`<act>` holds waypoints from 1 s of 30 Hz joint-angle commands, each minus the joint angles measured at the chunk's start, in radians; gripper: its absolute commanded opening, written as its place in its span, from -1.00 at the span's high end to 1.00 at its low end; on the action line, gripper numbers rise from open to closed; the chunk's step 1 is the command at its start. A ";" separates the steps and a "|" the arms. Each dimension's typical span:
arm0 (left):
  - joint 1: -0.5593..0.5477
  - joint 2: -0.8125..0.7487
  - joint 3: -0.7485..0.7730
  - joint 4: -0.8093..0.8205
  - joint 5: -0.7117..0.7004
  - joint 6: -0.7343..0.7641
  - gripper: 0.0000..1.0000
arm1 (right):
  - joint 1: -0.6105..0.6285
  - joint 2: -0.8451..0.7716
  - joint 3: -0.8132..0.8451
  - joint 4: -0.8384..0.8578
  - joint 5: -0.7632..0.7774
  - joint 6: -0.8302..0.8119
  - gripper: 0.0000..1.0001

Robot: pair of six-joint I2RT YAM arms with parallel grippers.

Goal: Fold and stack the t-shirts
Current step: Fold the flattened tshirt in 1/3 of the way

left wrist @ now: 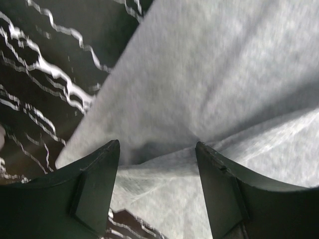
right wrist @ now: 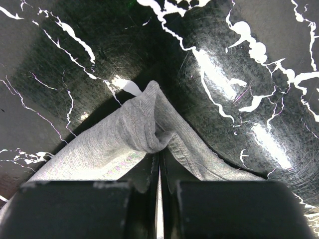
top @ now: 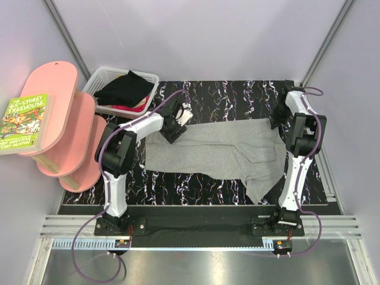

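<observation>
The right gripper [right wrist: 159, 158] pinches a bunched corner of the grey t-shirt [top: 219, 151], while the left gripper [left wrist: 157, 149] hangs over its opposite end, jaws spread.

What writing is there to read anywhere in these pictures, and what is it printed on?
"65-STOREY TREEHOUSE": on the cover of the green book, which lies on the pink shelf.
Smaller lettering along the book's lower edge: too small to read with certainty.
grey t-shirt: no print or label showing in any view.
Nothing else carries readable text.
</observation>
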 commanded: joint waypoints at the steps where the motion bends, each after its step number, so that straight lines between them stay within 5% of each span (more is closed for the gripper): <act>1: 0.007 -0.103 -0.036 0.008 -0.036 0.021 -0.35 | -0.003 -0.049 -0.003 0.010 0.023 -0.005 0.92; 21: 0.014 -0.276 -0.252 -0.006 -0.021 0.015 -0.36 | -0.017 -0.044 0.001 0.010 0.020 -0.005 0.92; 30: 0.007 -0.232 -0.018 -0.091 0.018 -0.012 -0.40 | -0.017 -0.020 0.090 -0.028 0.011 -0.008 0.92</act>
